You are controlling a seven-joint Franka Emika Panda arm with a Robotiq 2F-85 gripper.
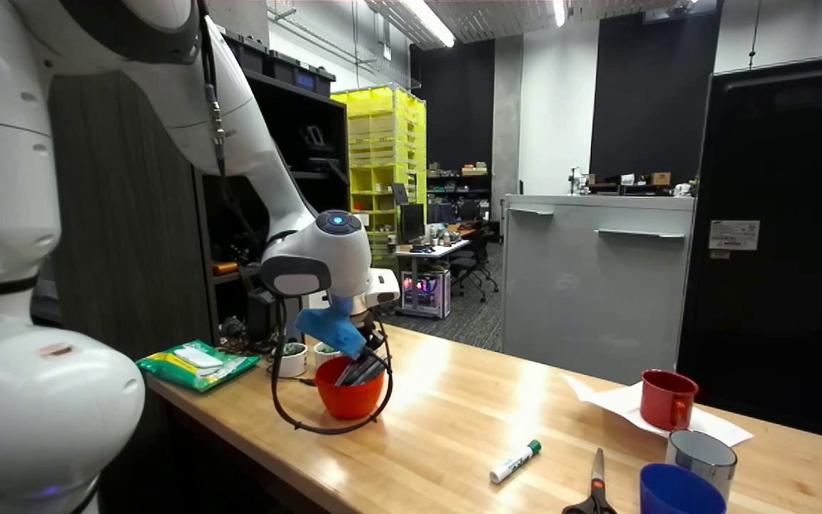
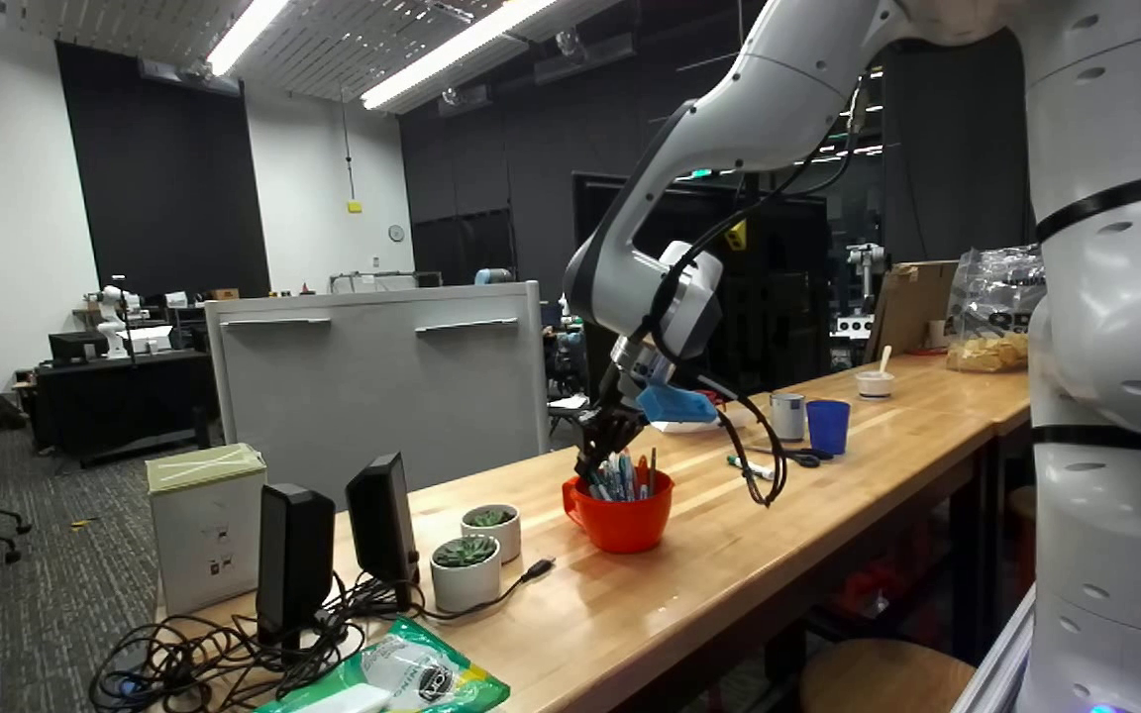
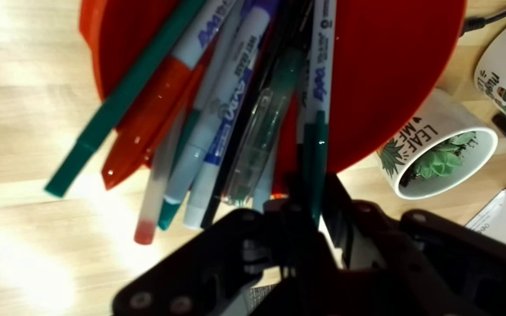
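Wrist view: pointed down at red bowl [image 3: 384, 79], with gripper [image 3: 314, 182] clamped on marker [image 3: 322, 66]; white, purple-lettered, green-capped, just right of the other pens [image 3: 236, 87].

In an exterior view, the pale wooden desk [image 1: 447, 400] carries a green packet [image 1: 193, 377] at its left end, two white plant pots [image 1: 294, 365] to its right, then a red bowl [image 1: 349, 404]. Farther right lie a green-capped marker [image 1: 516, 462] and scissors [image 1: 599, 487], near a blue cup [image 1: 676, 494] and a silvery cup [image 1: 703, 457]; white paper [image 1: 621, 401] lies along the far edge.
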